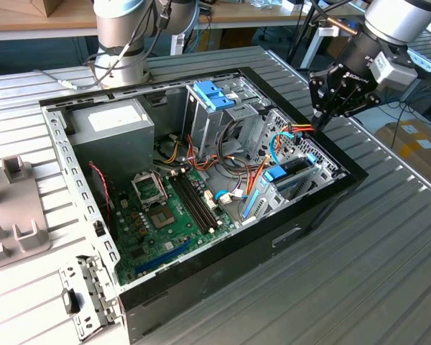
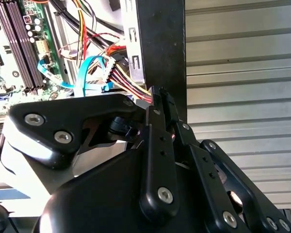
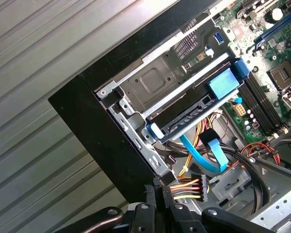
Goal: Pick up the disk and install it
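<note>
The disk lies in the drive bay at the open computer case's end on the exterior view's right, its bright blue carrier and tab showing. In the first wrist view the disk sits slanted in the metal bay, with the blue tab toward the motherboard. My gripper hovers just above the case's black rim, beside the bay. Its fingers are closed on a bundle of coloured power wires. In the first wrist view the gripper stands over the coloured power wires at the case corner.
A paler blue latch tops the drive cage at the back. The grey power supply fills the far corner, and the motherboard covers the case floor. Blue flat cables run near the bay. A grey moulded part lies on the ribbed table.
</note>
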You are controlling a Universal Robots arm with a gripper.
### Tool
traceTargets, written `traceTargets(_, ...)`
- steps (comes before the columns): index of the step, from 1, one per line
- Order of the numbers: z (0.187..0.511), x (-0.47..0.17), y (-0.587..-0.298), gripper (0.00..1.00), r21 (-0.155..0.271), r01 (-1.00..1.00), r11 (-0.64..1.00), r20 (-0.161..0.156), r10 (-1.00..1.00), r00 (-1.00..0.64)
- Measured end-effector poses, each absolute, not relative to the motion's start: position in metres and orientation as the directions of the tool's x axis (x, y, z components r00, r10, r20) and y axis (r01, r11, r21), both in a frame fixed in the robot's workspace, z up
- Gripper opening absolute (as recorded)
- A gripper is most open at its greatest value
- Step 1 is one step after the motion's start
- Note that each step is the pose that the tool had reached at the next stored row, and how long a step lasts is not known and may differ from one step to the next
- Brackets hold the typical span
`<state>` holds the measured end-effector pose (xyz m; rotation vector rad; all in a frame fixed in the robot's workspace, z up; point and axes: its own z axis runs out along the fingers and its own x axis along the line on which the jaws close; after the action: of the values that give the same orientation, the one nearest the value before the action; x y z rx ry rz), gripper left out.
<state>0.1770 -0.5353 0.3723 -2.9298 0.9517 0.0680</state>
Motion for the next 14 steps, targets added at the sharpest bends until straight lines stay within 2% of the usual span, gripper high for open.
traceTargets(14,0.3722,0.1732,-0.5359,0.17,-0.044,-0.588,-0.808,-0.061,-0.585,0.808)
